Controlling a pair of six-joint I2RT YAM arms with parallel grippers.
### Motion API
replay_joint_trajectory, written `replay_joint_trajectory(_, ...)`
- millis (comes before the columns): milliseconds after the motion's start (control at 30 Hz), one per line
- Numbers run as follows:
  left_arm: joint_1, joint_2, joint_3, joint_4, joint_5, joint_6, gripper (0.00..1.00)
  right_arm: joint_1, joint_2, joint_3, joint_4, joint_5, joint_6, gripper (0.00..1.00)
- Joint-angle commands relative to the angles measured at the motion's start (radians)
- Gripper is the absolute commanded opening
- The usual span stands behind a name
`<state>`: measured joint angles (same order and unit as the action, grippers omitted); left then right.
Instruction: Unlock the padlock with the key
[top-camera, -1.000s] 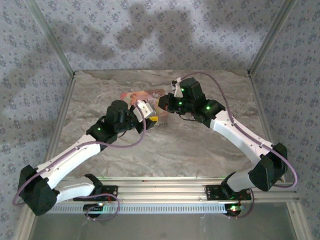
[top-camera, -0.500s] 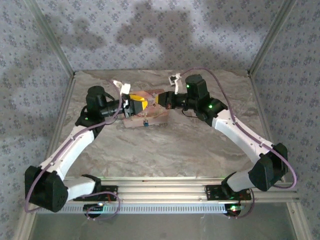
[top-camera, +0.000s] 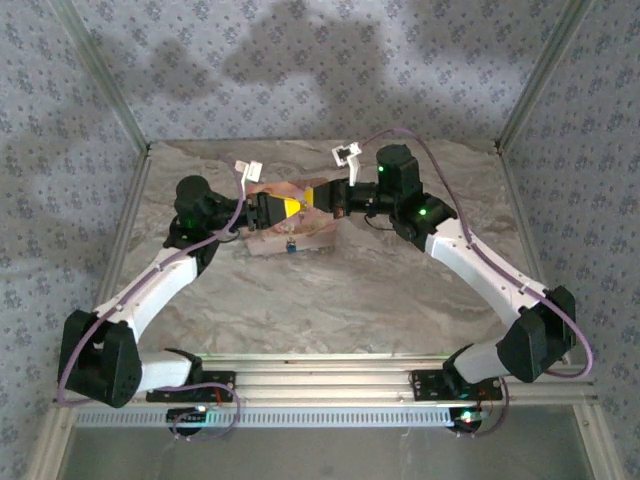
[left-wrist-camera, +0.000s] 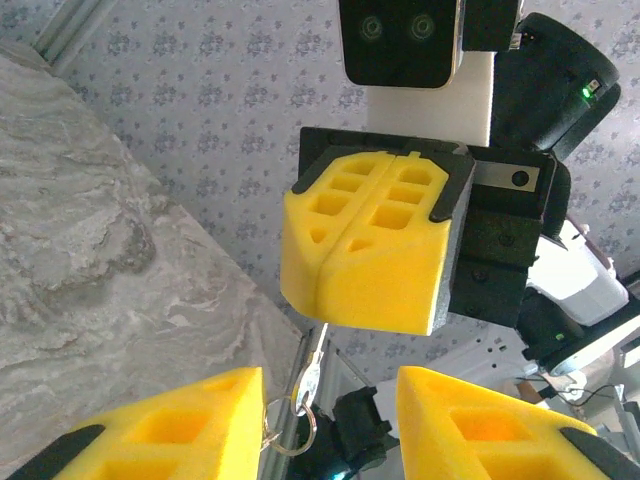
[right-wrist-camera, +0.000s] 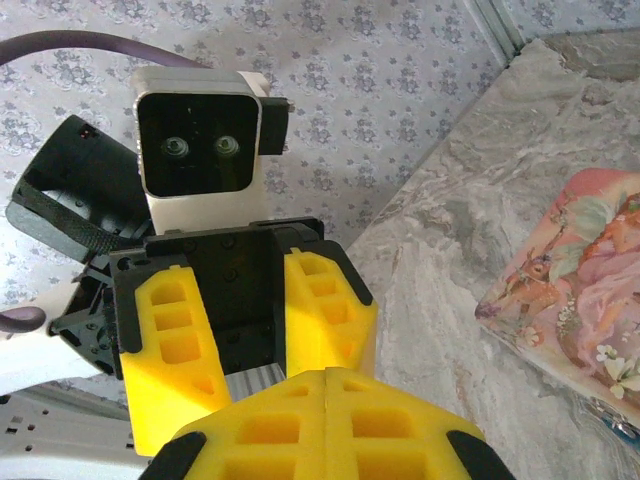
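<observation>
You are swinging the left tool (left-wrist-camera: 330, 420), fingers apart, round to the right tool (left-wrist-camera: 360, 250) clamped on the key (left-wrist-camera: 312, 365); the padlock (top-camera: 291, 245) is waiting untouched at the pink box's (top-camera: 315, 232) near edge.

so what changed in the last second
The left arm rose and turned, so the left gripper now faces the right gripper, jaws open. The right gripper shifted slightly, staying shut on the key. The box stayed put; the padlock lies at its near edge.
</observation>
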<state>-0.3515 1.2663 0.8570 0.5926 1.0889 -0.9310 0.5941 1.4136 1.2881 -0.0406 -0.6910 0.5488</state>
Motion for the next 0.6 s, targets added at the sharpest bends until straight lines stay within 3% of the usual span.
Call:
replay_joint_trajectory(0,0.000,0.004,-0.011,0.075,0.033,-0.039,0.39,-0.006,-0.027,-0.003,0.045,-0.031,0.000,0.00)
replay_joint_trajectory(367,-0.018,0.025,0.003,0.078,0.046,-0.043,0.39,-0.006,-0.016,0.001,0.069,-0.048,0.018,0.00)
replay_joint_trajectory(500,-0.018,0.027,0.006,0.074,0.049,-0.035,0.32,-0.005,-0.009,0.002,0.080,-0.048,0.025,0.00)
replay_joint_trajectory(567,-0.018,0.030,0.008,0.072,0.055,-0.031,0.23,-0.004,-0.007,-0.001,0.088,-0.047,0.028,0.00)
